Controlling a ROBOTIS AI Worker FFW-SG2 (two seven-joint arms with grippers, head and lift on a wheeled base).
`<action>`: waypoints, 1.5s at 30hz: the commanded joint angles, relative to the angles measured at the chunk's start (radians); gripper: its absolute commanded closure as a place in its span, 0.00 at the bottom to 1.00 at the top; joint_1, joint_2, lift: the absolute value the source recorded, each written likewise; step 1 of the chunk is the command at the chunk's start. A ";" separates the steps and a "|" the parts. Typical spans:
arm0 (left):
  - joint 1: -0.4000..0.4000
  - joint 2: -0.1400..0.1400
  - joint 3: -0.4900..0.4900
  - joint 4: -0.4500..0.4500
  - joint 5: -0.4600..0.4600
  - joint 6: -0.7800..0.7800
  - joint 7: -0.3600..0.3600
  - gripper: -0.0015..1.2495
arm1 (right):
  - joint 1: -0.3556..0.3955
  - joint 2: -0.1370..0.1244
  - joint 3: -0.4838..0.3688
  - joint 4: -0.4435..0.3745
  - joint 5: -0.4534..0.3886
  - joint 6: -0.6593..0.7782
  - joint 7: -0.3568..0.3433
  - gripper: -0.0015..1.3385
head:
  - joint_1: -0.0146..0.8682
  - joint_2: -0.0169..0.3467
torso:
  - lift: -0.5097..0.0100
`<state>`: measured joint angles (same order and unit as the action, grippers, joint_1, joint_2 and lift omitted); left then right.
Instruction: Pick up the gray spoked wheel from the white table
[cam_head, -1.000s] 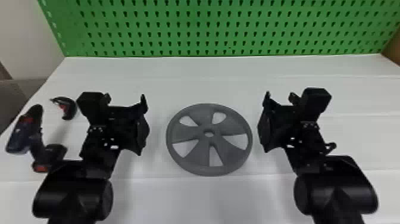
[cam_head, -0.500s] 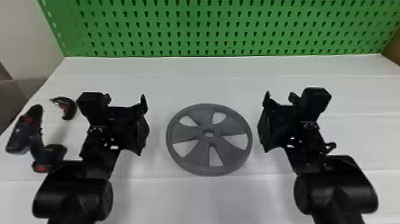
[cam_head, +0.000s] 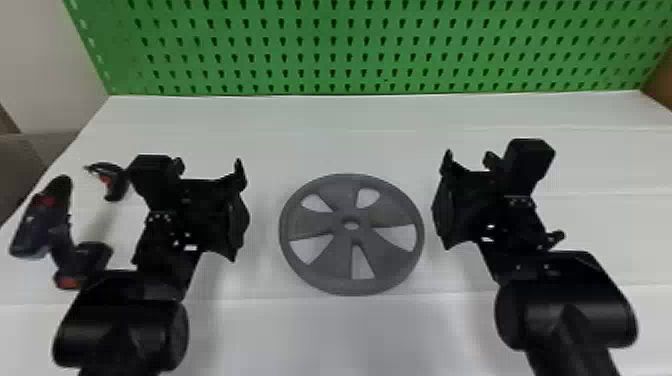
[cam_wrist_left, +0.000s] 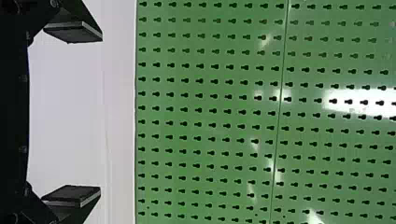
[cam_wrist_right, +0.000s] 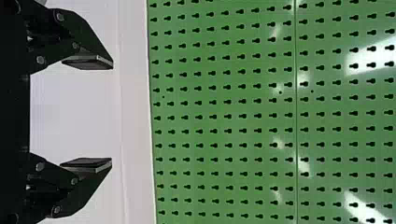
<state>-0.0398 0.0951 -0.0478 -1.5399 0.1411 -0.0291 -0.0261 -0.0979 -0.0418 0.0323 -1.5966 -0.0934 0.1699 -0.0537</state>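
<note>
Over the white table (cam_head: 350, 117), the right gripper (cam_wrist_right: 112, 113) has shifted slightly, less wide open than the left gripper (cam_wrist_left: 101, 113), the wheel (cam_head: 340, 235) ungrasped.

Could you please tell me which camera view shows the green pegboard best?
The head view, since it shows the green pegboard meeting the back of the white table, with both lower corners in sight. Both wrist views show a broad stretch of its holes, turned sideways.
</note>
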 joint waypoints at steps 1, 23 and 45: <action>0.001 0.000 0.002 0.000 0.000 0.000 0.000 0.10 | -0.031 -0.009 -0.002 -0.036 0.004 0.102 0.000 0.39 | 0.89 0.14 | 0.77; 0.003 0.000 0.005 -0.005 0.000 0.008 0.000 0.10 | -0.387 -0.047 0.009 -0.091 -0.020 1.037 0.000 0.39 | 0.89 0.14 | 0.77; 0.000 0.005 0.000 -0.006 -0.006 0.017 0.000 0.10 | -0.691 -0.044 -0.002 0.305 -0.120 1.402 0.000 0.38 | 0.89 0.14 | 0.77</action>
<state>-0.0400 0.0969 -0.0468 -1.5462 0.1355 -0.0140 -0.0261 -0.7626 -0.0830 0.0653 -1.3664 -0.1528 1.5697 -0.0537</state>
